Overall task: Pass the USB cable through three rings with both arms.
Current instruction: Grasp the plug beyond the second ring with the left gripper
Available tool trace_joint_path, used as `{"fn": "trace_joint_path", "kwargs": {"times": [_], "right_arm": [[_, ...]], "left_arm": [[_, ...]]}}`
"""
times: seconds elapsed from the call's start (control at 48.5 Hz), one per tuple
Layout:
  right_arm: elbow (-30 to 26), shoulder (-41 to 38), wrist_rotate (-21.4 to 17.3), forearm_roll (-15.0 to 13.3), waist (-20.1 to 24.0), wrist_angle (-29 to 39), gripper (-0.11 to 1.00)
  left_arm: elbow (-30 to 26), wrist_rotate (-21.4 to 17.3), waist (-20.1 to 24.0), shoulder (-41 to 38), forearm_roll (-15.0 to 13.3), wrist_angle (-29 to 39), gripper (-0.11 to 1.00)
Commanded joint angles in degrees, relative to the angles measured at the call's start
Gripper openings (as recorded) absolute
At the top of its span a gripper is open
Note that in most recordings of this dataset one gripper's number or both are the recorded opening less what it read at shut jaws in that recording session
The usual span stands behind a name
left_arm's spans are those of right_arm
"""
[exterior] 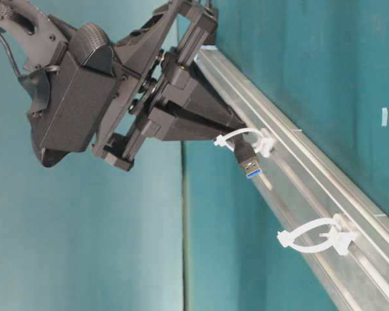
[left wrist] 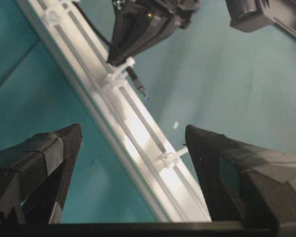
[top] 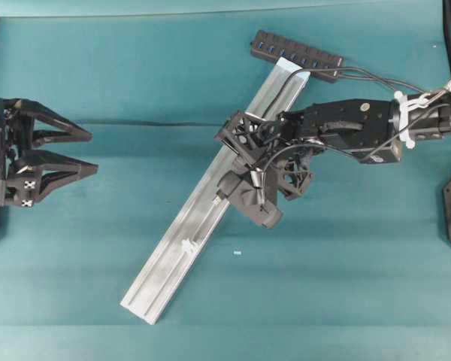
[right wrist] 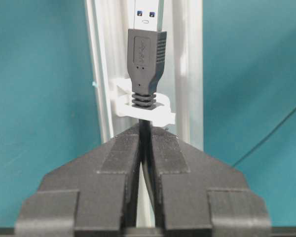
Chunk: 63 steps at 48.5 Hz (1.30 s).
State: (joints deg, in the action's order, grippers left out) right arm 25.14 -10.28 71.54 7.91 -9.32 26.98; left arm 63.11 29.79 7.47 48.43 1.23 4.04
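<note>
- The silver rail lies slantwise across the teal table, its far end up by the black hub and its near end down toward the left.
- The right arm reaches in from the right and sits over the rail's middle; the left gripper hangs well apart at the left edge, jaws spread wide and holding nothing.
- The right gripper is clamped narrow on the USB cable, pinching the cord just behind the plug.
- The plug has its strain relief sitting inside the middle ring, so its head is already through and pointing on down the rail.
- The cable's long axis runs along the rail, in line with the last ring, which stands empty toward the near end.
- A further ring shows up the rail behind the right gripper; the cord appears to run past it, but whether it passes through I cannot tell.
- My judgement: the plug lies between the two hands, and the left gripper is the one facing the exit side of the middle ring, so it is better placed to take the plug and draw it toward the last ring.
</note>
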Motion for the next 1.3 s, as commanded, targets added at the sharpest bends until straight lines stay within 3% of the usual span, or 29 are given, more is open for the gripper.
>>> {"fn": "trace_joint_path", "kwargs": {"times": [0.0, 0.248, 0.557, 0.887, 1.279], "right_arm": [[-0.53, -0.09, -0.7, 0.79, 0.44, -0.7, 0.07], [-0.53, -0.09, -0.62, 2.29, 0.0, -0.88, 0.07], [-0.53, -0.09, -0.7, 2.46, -0.18, -1.67, 0.07], [-0.53, -0.09, -0.7, 2.37, -0.35, -2.2, 0.07], [-0.53, -0.09, -0.7, 2.37, -0.35, -2.72, 0.07]], "left_arm": [[-0.7, 0.62, -0.44, -1.58, 0.26, -0.7, 0.92], [-1.14, 3.25, -1.41, -9.84, 0.26, -8.96, 0.92], [-3.87, 3.16, -1.32, -23.99, 0.26, -19.34, 0.92], [-10.63, 3.16, -1.32, -38.85, 0.26, -22.68, 0.92], [-17.23, 3.6, -1.85, -49.66, 0.26, -25.14, 0.9]]}}
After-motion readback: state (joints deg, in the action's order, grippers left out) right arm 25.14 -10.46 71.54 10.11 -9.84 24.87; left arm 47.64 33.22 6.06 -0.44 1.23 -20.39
